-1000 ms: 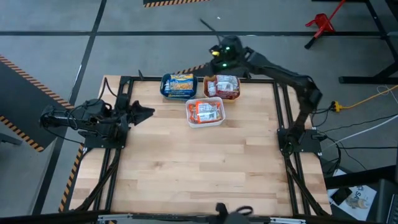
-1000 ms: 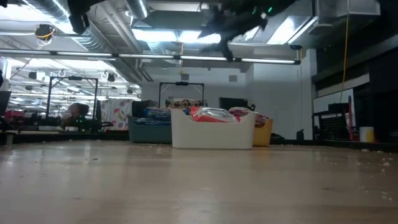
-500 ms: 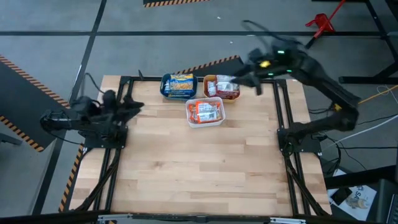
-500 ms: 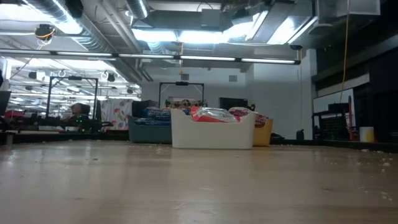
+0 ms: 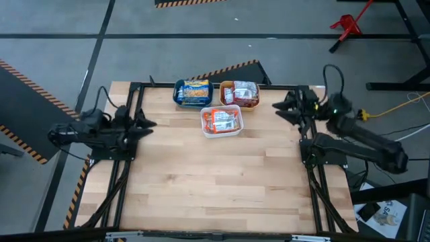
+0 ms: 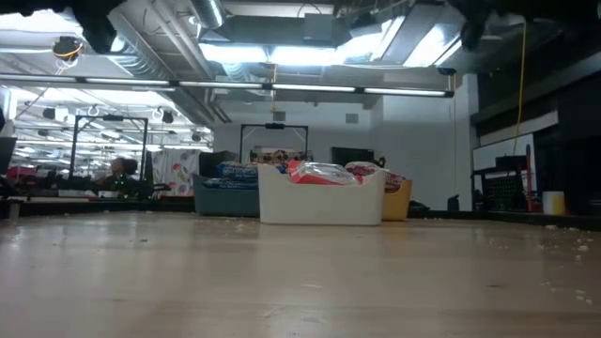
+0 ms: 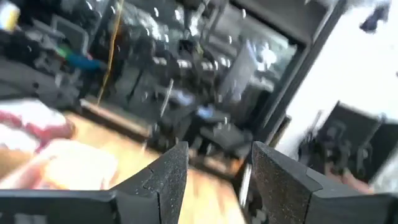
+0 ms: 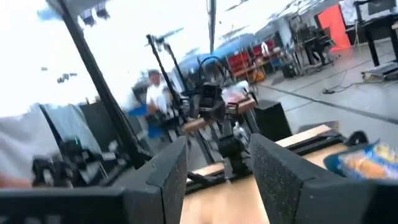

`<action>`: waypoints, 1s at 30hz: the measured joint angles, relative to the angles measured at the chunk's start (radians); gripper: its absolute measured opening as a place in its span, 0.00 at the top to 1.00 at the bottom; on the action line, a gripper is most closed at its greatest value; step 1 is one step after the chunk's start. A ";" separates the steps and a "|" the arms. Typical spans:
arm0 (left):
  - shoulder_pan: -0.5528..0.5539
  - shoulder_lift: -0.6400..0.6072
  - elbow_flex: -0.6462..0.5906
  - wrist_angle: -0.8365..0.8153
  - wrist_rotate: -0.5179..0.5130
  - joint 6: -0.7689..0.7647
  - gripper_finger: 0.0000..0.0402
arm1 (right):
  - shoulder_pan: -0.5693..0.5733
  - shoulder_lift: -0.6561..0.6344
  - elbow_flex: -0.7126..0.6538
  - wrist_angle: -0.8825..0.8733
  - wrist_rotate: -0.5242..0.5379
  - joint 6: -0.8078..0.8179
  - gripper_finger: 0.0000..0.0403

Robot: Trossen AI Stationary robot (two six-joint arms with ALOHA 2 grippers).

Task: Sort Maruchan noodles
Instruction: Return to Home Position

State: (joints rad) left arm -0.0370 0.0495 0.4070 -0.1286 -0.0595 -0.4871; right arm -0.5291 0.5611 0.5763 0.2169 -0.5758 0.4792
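Observation:
The Maruchan packets lie in three bins near the table's far edge. Blue-yellow ones fill the teal bin [image 5: 193, 92], maroon-white ones the orange bin [image 5: 240, 94], orange-red ones the white bin [image 5: 222, 121]. The low view shows the white bin [image 6: 319, 199] in front of the other two. My left gripper [image 5: 144, 124] hangs open at the table's left edge, holding nothing. My right gripper [image 5: 279, 106] hangs open at the right edge, right of the orange bin. Both wrist views show open, empty fingers: left gripper [image 7: 214, 168], right gripper [image 8: 217, 162].
A black metal frame [image 5: 306, 134] runs along the table's left, right and far sides. Bare wood [image 5: 215, 181] spreads from the bins to the near edge. In the right wrist view a person in a white top [image 8: 154, 93] stands in the room beyond the table.
My right gripper has swung from above the orange bin at the far edge toward the right and slightly up to the table's right edge. My left gripper has drawn back slightly toward the left edge. The packets and bins have not moved.

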 joint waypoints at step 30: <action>0.147 -0.046 -0.400 0.280 0.350 -0.069 0.57 | 0.260 -0.345 -0.376 0.269 0.008 0.251 0.60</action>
State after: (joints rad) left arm 0.1102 0.0032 0.0074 0.1513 0.2904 -0.5563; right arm -0.2687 0.2158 0.2002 0.4860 -0.5680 0.7307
